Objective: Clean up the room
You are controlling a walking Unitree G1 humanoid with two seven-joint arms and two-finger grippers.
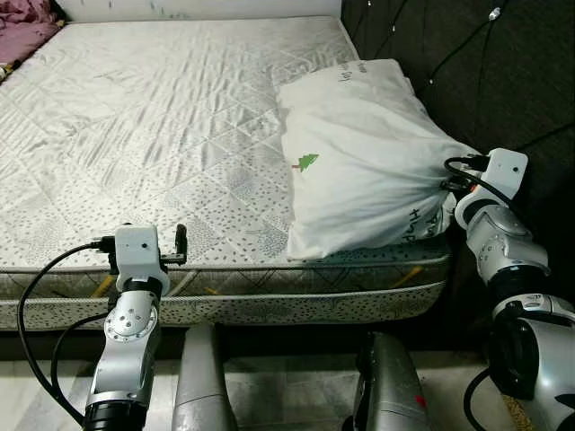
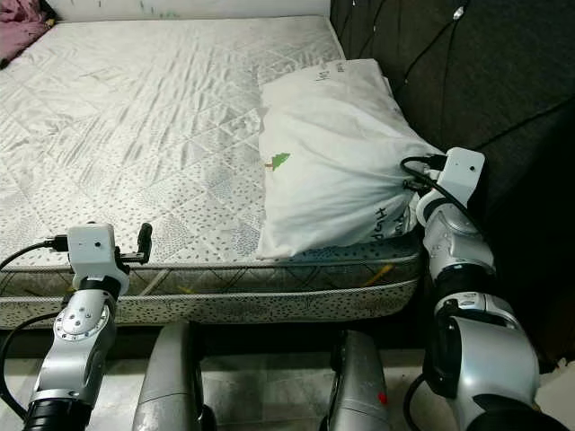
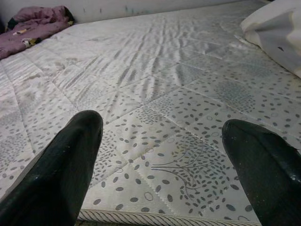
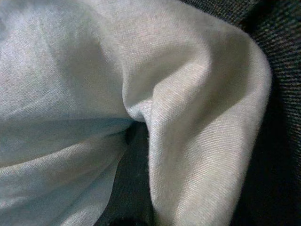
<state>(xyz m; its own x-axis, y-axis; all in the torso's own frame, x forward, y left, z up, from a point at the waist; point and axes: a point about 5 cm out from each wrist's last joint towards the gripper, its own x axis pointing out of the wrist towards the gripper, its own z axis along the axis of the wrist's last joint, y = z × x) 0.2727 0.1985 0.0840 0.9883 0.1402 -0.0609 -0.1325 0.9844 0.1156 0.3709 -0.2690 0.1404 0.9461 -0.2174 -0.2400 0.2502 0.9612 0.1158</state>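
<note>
A bare quilted mattress (image 1: 171, 117) spans the room, its grey dotted pattern running to a piped front edge, with a dark tufted headboard (image 1: 467, 63) rising along its right side. A white pillow (image 1: 359, 157) — printed with a small green tree (image 1: 305, 162) — lies at the mattress's front right corner, against the headboard. A crumpled purple blanket (image 1: 22, 31) sits at the far left corner. The robot's right gripper (image 1: 446, 184) is pressed into the pillow's near right corner, where the cloth bunches; its fingers are buried in fabric, so whether they grasp it cannot be told. The left gripper (image 3: 164, 155) hovers just over the mattress's front edge, fingers spread wide apart and holding nothing.
</note>
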